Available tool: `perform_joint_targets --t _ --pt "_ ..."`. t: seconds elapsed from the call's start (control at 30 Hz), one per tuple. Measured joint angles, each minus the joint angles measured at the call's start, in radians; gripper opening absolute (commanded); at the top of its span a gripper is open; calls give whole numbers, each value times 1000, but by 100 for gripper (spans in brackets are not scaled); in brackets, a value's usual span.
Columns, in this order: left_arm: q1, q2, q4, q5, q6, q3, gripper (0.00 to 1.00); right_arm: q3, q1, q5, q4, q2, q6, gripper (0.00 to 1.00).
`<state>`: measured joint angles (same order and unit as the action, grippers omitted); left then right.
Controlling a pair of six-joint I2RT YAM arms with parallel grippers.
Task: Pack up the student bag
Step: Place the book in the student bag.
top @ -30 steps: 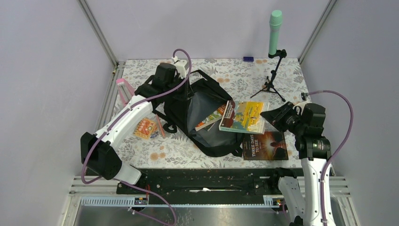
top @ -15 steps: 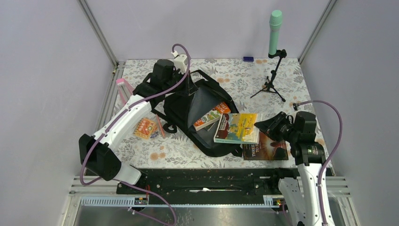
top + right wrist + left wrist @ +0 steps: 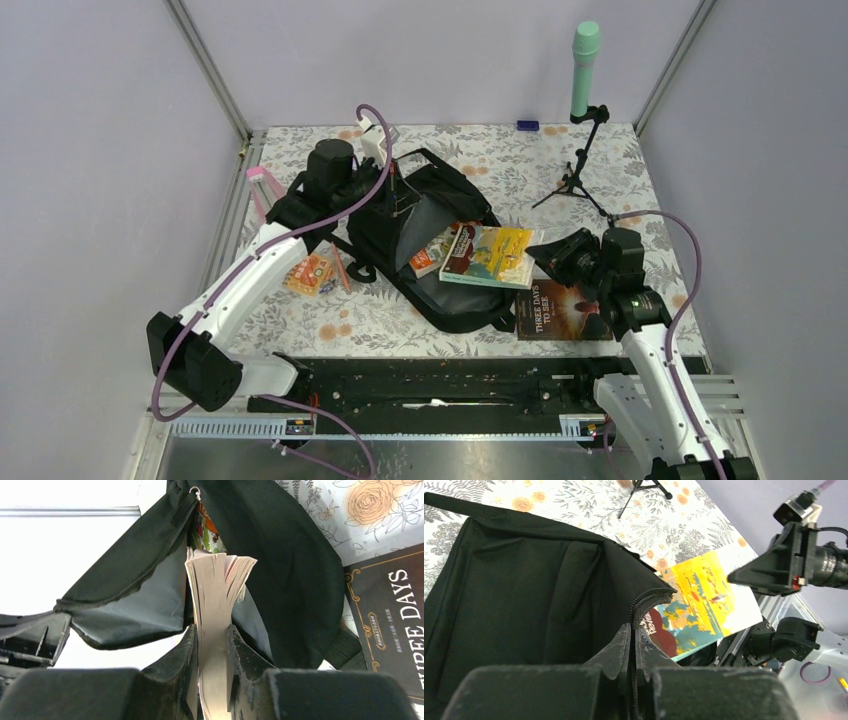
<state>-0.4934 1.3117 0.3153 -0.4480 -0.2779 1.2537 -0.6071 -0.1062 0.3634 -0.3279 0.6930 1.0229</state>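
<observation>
Top external view showed the bag (image 3: 455,305) open mid-desk (image 3: 610,165), the left claw (image 3: 393,195) pinched on its zip edge, the right claw (image 3: 537,258) gripping a yellow book (image 3: 490,255) at the mouth; pushing it deeper seemed the next move.

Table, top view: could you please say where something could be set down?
Bare: the far strip between the student bag and the tripod; the near strip below the orange box. Crowded: around the dark book, right of the bag.
</observation>
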Motion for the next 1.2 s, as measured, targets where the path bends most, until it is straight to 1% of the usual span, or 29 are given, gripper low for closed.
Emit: perform_joint_targets --t 0.23,0.43,0.93,1.2 --pt "0 -19 -38 -35 5 -21 0 10 -82 -100 116 61 79 0" --pt "0 -19 -39 -33 5 -21 0 25 -135 -164 231 124 140 0" --pt "0 -19 -21 -1 4 -20 0 23 -191 -227 237 94 190 0" --pt "1 -21 -8 1 -2 13 0 -43 -242 -251 232 102 190 0"
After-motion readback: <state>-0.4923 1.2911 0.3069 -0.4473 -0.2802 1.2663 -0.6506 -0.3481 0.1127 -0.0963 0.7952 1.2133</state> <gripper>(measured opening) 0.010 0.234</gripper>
